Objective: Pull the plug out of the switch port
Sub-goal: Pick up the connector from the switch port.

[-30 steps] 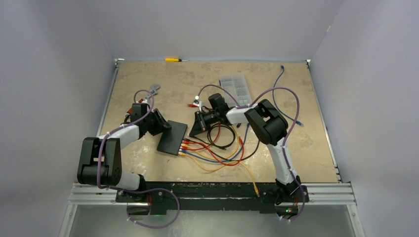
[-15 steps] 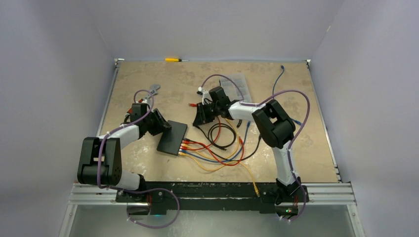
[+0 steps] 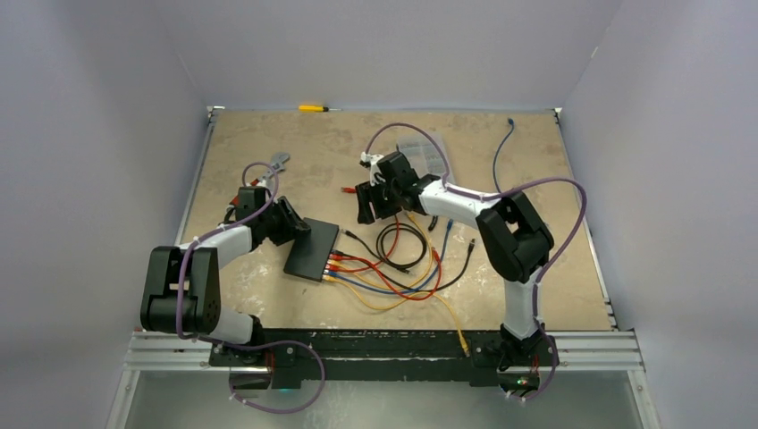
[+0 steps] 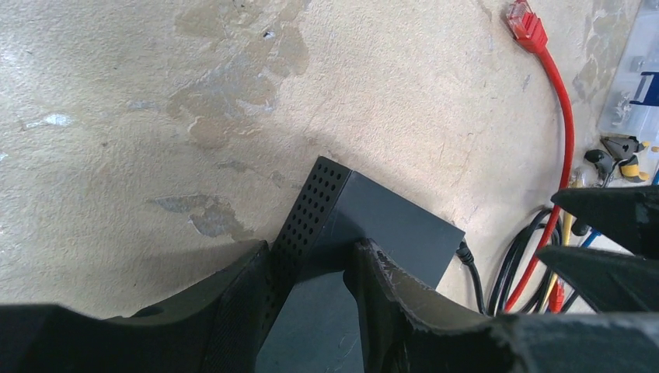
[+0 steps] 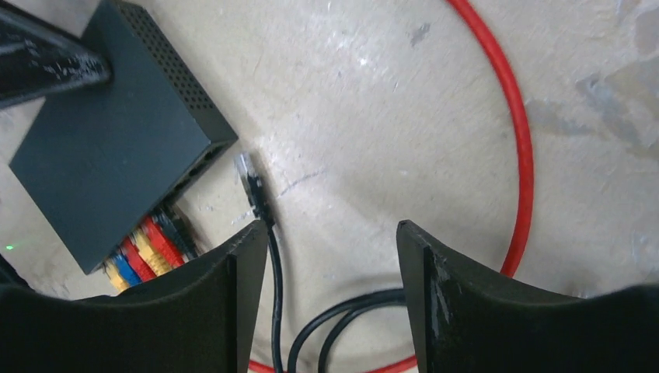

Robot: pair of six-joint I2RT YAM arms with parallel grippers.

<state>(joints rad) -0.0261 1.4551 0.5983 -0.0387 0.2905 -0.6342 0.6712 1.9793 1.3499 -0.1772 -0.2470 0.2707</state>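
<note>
Pull looked done: the switch (image 3: 313, 248), a flat matte-black box, lay left of centre on the worktop (image 3: 268, 152), with the left jaws clamped on its end opposite the ports and the right jaws spread wide, holding nothing. The black plug (image 5: 247, 171) lay loose just beside the port edge, while the coloured plugs (image 5: 144, 249) sat in their ports.

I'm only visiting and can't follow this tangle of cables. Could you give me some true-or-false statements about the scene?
1. The left gripper clamps the black switch. True.
2. The right gripper holds the black plug. False: its jaws are open and empty; the plug lies on the table.
3. The black plug is out of the switch. True.
4. Every port is empty. False: red, yellow and blue plugs sit in them.
5. The yellow screwdriver lies beside the switch. False: it lies at the table's far edge.
</note>
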